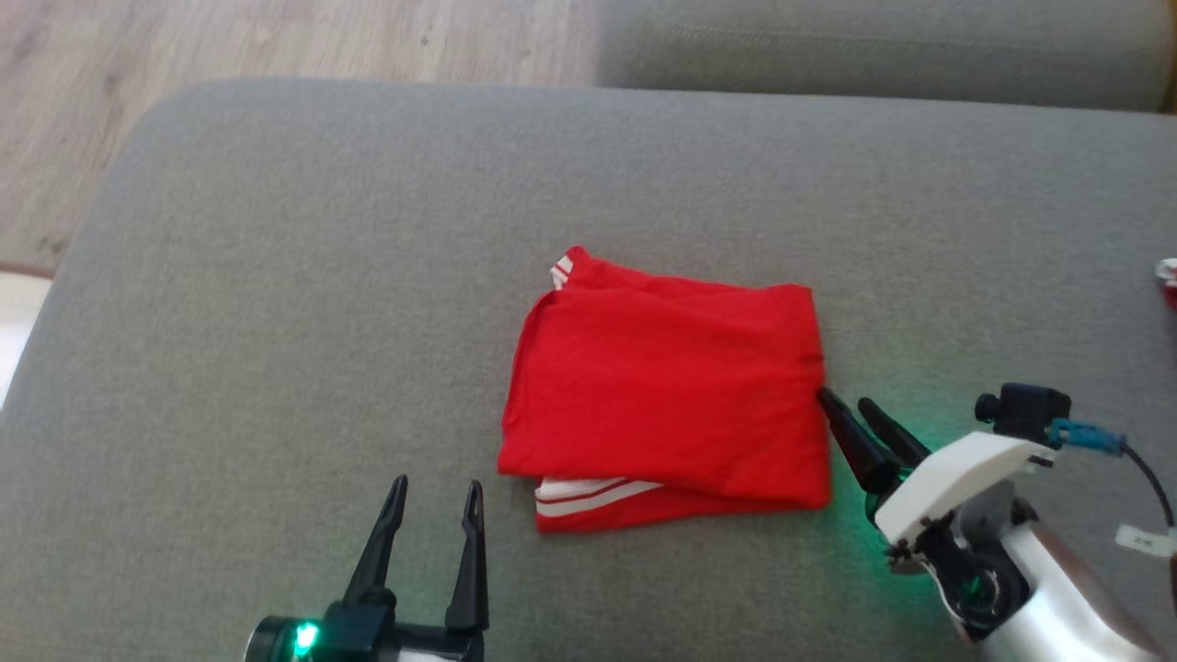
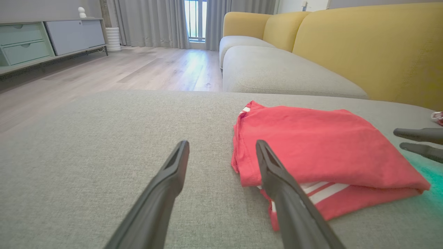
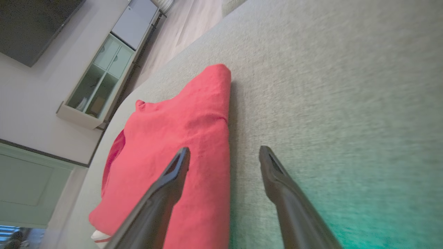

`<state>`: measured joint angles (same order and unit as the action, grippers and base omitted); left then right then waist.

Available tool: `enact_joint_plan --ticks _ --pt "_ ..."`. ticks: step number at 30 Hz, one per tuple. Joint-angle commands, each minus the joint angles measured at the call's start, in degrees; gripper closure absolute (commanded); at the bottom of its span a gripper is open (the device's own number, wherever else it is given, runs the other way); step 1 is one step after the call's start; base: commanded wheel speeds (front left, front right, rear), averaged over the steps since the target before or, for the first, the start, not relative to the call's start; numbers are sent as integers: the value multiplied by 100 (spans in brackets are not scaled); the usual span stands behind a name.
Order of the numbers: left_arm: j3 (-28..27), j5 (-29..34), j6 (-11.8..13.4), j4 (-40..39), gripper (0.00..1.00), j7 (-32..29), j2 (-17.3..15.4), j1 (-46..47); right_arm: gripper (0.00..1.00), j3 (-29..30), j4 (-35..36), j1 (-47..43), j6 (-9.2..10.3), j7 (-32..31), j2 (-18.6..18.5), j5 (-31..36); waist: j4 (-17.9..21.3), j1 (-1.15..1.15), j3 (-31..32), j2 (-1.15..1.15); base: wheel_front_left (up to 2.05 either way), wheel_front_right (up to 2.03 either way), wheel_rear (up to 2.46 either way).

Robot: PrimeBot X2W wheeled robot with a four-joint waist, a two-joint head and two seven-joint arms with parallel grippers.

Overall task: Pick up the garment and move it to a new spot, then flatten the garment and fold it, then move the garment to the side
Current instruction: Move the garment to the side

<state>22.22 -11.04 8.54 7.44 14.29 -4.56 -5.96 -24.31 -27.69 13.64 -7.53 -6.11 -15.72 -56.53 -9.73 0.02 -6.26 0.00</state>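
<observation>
1. At the far left, pale wooden floor (image 1: 276, 37) runs past the rounded corner of the grey sofa seat (image 1: 230, 276). The left wrist view shows a low cabinet (image 2: 52, 38) with drawers against the wall. Grey curtains (image 2: 152, 20) hang beside a window.
2. The left tool (image 1: 437, 482) hovers at the near left of the seat. Its two dark fingers are spread wide with nothing between them, and a green light shines at its base. The tips point across the seat, close to the near left corner of the cloth but apart from it.
3. The garment (image 1: 662, 386) is red and lies folded into a rough rectangle in the middle of the seat, its layers stacked flat. White stripes (image 1: 588, 492) peek from the lower layer along the near edge and again at the far left corner.
4. The right tool (image 1: 842, 397) reaches in at a slant from the right, fingers wide apart and holding nothing. Its tips are at the garment's right edge. In its own wrist view one finger lies over the red cloth and the other over bare grey fabric, with the folded edge between them. I cannot tell whether a finger touches the cloth.
5. A green glow (image 1: 919, 432) spreads on the seat under that tool.
6. At the far right edge sits a small red and white thing (image 1: 1168, 280), too cut off to make out. The left wrist view shows a yellow backrest (image 2: 363, 45) rising behind the seat.
</observation>
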Motion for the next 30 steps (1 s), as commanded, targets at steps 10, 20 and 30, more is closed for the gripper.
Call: enact_joint_plan --ticks 10,20,30 --pt "-119 40 -39 -43 0 71 132 425 62 -441 97 463 4 -375 -43 -1170 -138 -2 -240 0 0 0 0" --pt "-155 48 -33 -40 0 71 152 461 100 -711 310 598 4 -156 -423 -1457 25 -2 -236 0 0 0 0" --pt "-207 90 -56 -88 0 71 160 512 100 -697 532 956 4 -107 -1676 -1353 604 -2 -437 0 0 0 0"
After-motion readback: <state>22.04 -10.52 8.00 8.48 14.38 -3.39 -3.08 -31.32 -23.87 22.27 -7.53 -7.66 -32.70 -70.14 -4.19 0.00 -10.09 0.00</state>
